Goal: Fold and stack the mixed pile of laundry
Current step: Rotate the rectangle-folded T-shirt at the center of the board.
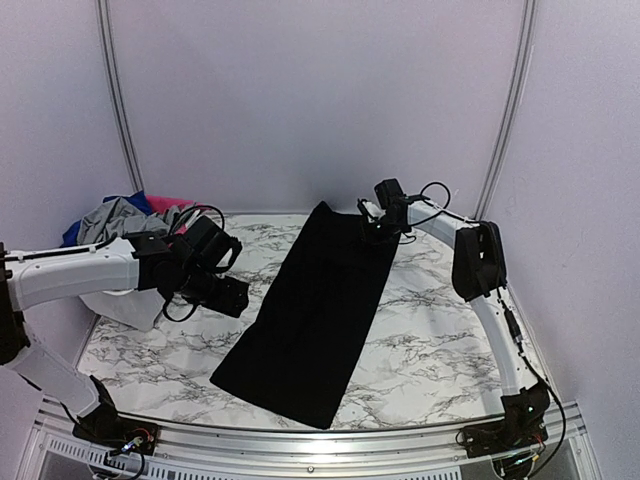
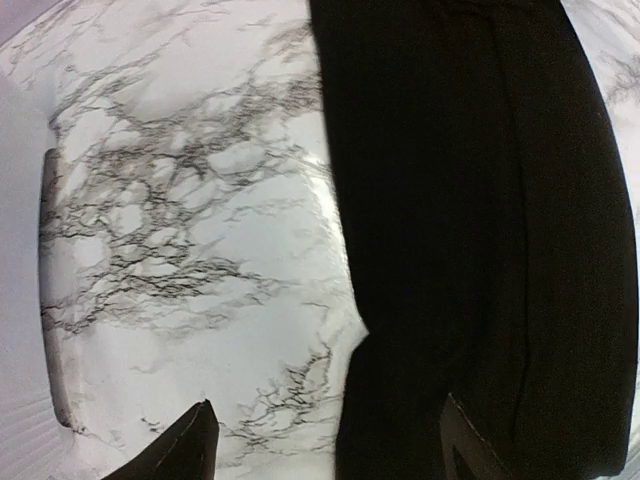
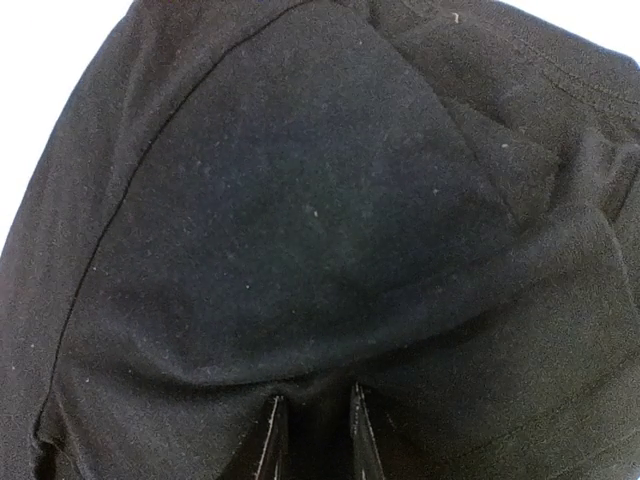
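Observation:
A black garment (image 1: 310,310) lies flat as a long strip across the marble table (image 1: 430,340), running from the near middle to the far edge. My right gripper (image 1: 378,232) is at its far end, and in the right wrist view its fingers (image 3: 268,440) stand close together with a small gap between them. My left gripper (image 1: 238,297) hovers open beside the strip's left edge. In the left wrist view one of its fingertips (image 2: 190,445) is over bare marble and the other over the black garment (image 2: 470,200). The rest of the mixed laundry pile (image 1: 115,215), grey, blue and pink, sits at the back left.
A white container (image 1: 125,308) stands under the left arm at the table's left edge, holding the grey, blue (image 1: 75,232) and pink (image 1: 170,205) cloth. Pale walls close in at the back and on both sides. Bare marble shows on each side of the strip.

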Tool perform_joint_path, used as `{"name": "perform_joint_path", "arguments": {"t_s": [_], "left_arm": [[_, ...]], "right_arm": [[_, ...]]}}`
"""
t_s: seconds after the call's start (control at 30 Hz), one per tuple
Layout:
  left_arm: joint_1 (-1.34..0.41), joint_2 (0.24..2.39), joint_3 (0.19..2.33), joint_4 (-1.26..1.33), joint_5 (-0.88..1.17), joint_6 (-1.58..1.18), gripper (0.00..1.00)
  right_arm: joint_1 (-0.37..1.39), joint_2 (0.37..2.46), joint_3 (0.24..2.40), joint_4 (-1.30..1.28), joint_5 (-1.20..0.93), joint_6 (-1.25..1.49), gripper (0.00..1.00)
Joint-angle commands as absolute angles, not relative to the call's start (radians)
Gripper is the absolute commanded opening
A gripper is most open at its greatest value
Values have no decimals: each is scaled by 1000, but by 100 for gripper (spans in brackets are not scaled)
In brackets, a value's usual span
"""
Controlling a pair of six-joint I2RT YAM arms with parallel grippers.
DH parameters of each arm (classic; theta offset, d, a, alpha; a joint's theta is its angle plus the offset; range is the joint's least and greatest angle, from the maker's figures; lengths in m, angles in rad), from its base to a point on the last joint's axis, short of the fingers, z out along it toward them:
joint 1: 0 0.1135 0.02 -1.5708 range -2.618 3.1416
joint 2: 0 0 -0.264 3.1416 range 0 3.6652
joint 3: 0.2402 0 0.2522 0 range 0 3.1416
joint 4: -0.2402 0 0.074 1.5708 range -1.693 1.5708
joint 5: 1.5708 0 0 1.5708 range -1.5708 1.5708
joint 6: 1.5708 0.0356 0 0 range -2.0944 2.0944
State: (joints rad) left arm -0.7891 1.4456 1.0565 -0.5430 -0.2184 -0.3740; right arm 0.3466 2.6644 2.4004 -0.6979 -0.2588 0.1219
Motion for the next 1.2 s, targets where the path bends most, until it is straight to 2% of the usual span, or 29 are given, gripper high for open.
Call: {"name": "perform_joint_path", "arguments": {"t_s": [0.0,0.17,0.27,0.4,0.5,0.63,0.87,0.97,1.17], "left_arm": [[-882,1472,1042,-499,-99,-245,75],[-955,1602,1064,-492,-52,-218,49],[-973,1669,1084,-488,-58,-189,41],[-1001,1751,1079,-501,-52,-169,32],[-1041,1789,1058,-500,-11,-207,29],[-1140,1855,1086,-497,44,-282,27],[-1310,1953,1339,-497,100,-411,27],[-1309,1925,1377,-497,86,-440,29],[-1172,1732,1254,-469,7,-447,36]], "right_arm": [[368,2654,2428,-704,-293,133,26],[361,2494,2360,-683,-233,118,42],[357,2436,2343,-685,-232,124,48],[353,2393,2334,-718,-230,137,50],[347,2349,2294,-740,-242,147,50],[338,2248,2123,-701,-272,169,50],[330,2066,1819,-664,-284,165,50],[330,1999,1697,-634,-299,168,49],[358,1927,1553,-588,-361,155,46]]}}
